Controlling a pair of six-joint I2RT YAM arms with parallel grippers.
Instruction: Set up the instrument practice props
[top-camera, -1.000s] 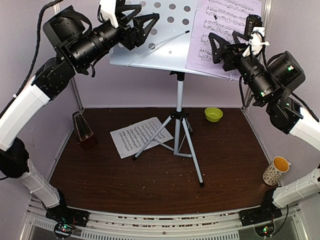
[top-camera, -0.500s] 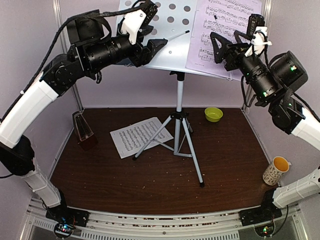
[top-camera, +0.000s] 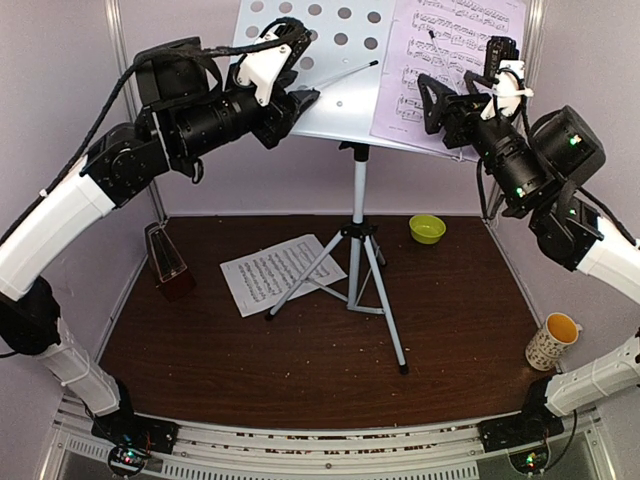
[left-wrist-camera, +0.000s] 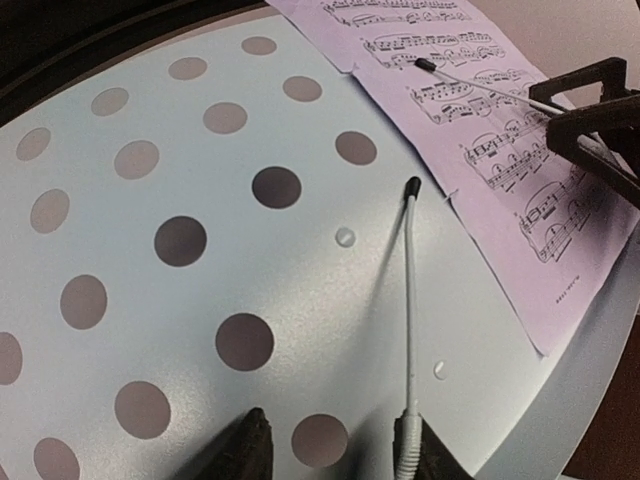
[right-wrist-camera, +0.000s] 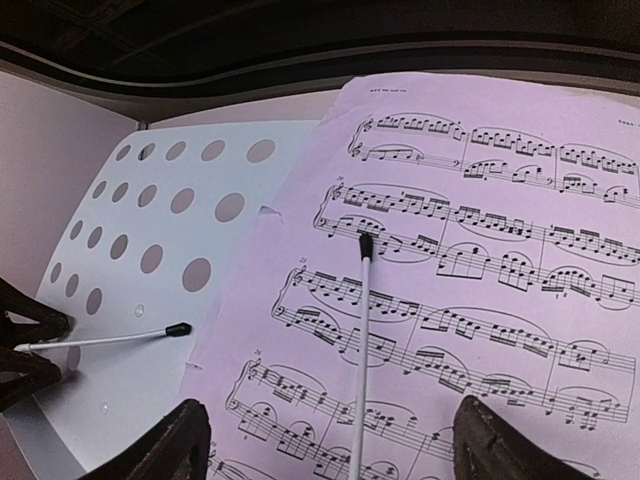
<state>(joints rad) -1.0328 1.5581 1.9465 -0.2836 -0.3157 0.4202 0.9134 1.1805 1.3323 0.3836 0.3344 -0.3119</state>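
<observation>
The white perforated music stand (top-camera: 330, 60) rises on its silver-black tripod (top-camera: 358, 250) at the middle back. The lavender sheet (top-camera: 420, 40) lies on the desk's right half under a thin wire retainer (right-wrist-camera: 362, 350). The white sheet (top-camera: 270, 272) lies flat on the table left of the tripod. The dark-red metronome (top-camera: 165, 258) stands at the far left. My left gripper (top-camera: 297, 100) is open at the desk's lower left edge (left-wrist-camera: 320, 290), its right finger beside the base of the other wire retainer (left-wrist-camera: 408, 300). My right gripper (top-camera: 462, 85) is open wide, facing the lavender sheet (right-wrist-camera: 480, 300).
A small green bowl (top-camera: 427, 228) sits at the back right of the brown table. A patterned yellow-lined cup (top-camera: 553, 340) stands at the right edge. The tripod's legs spread across the middle of the table. Grey walls close in the back and both sides.
My left arm has rolled its wrist and brought the gripper from the desk's upper left down to its lower left edge. My right gripper has barely moved.
</observation>
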